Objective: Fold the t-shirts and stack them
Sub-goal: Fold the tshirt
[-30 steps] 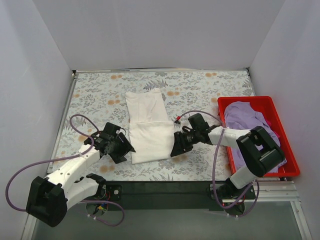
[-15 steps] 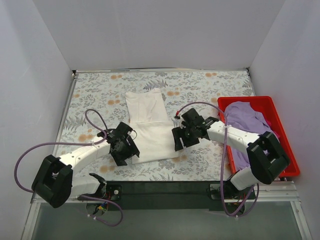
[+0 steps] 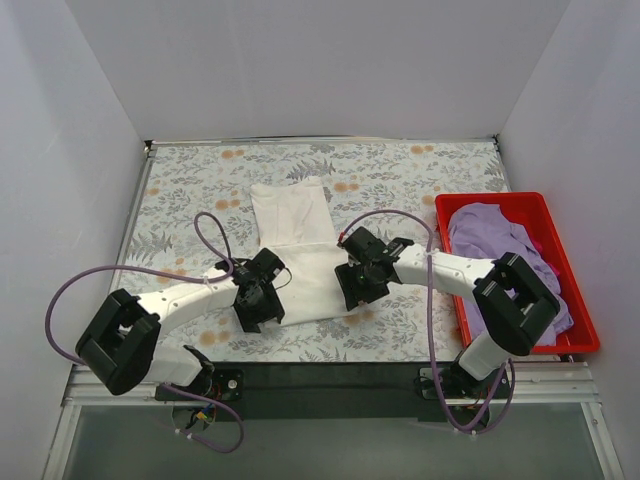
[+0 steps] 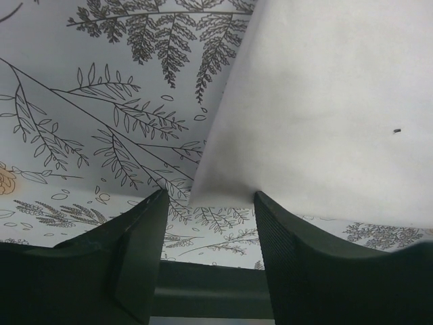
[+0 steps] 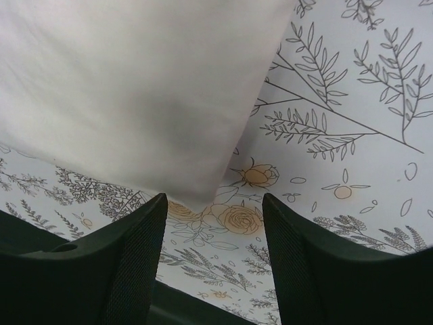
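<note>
The white t-shirt (image 3: 298, 245) lies as a long folded strip in the middle of the tablecloth, graphic hidden. My left gripper (image 3: 266, 310) sits at its near-left corner; in the left wrist view that corner of the white t-shirt (image 4: 318, 115) lies flat just ahead of the open gripper (image 4: 210, 203), ungripped. My right gripper (image 3: 351, 298) sits at the near-right corner; in the right wrist view the white t-shirt (image 5: 128, 88) points its corner into the mouth of the open gripper (image 5: 213, 203), nothing pinched. The lavender t-shirt (image 3: 497, 245) is bunched in the bin.
A red plastic bin (image 3: 578, 300) stands at the right edge of the table. The floral tablecloth (image 3: 190, 190) covers the table; white walls close it in on three sides. Purple cables (image 3: 205, 235) loop over both arms.
Both grippers have moved only slightly, staying by the white t-shirt's two near corners. The shirt itself has not shifted.
</note>
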Motion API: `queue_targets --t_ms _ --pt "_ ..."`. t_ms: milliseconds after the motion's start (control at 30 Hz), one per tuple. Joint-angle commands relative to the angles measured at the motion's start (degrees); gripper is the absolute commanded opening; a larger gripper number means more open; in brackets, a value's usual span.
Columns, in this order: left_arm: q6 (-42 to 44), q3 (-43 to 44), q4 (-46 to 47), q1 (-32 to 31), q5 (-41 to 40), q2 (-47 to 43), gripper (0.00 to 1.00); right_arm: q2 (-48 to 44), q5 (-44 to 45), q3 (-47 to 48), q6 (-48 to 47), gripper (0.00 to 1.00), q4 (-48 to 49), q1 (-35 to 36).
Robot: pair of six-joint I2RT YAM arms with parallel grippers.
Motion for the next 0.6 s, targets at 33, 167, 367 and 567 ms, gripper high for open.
queue_targets --t_ms 33,167,367,567 --pt "-0.81 -0.77 2.03 -1.67 -2.45 2.65 0.45 1.98 0.97 2.51 2.27 0.54 -0.5 1.89" --pt "-0.63 -0.69 3.35 -2.81 -2.1 4.41 0.36 3.56 0.88 1.99 3.41 0.54 -0.59 2.77" --pt "-0.19 -1.3 4.85 -3.69 -1.22 5.56 0.25 5.06 2.9 0.67 4.2 0.52 -0.67 3.3" --pt "-0.1 -2.0 4.94 -3.7 -0.96 5.03 0.11 6.46 3.87 -0.47 4.64 0.48 -1.2 4.53"
